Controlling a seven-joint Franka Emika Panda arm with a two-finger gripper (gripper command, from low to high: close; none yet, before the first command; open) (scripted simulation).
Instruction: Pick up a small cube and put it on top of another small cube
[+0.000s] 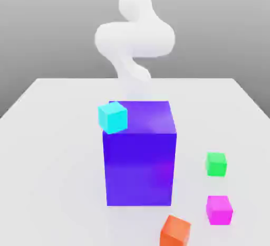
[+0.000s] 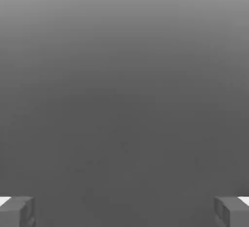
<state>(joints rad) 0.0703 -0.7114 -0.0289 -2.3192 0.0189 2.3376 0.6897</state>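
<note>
Orange cube (image 1: 175,232): at the bottom edge of the exterior view, right of centre, tilted
Magenta cube (image 1: 219,209): lower right of the frame, on the white table (image 1: 47,150), just beside the orange cube, not touching it
Green cube (image 1: 215,164): directly above the magenta one in the frame, apart from it
Big blue-purple block (image 1: 140,160): centre of the frame
Cyan cube (image 1: 113,116): at the block's upper left corner
Arm (image 1: 134,36): top centre, behind the block
Gripper (image 2: 124,211): fingers (image 2: 17,211) wide apart, nothing between them
</note>
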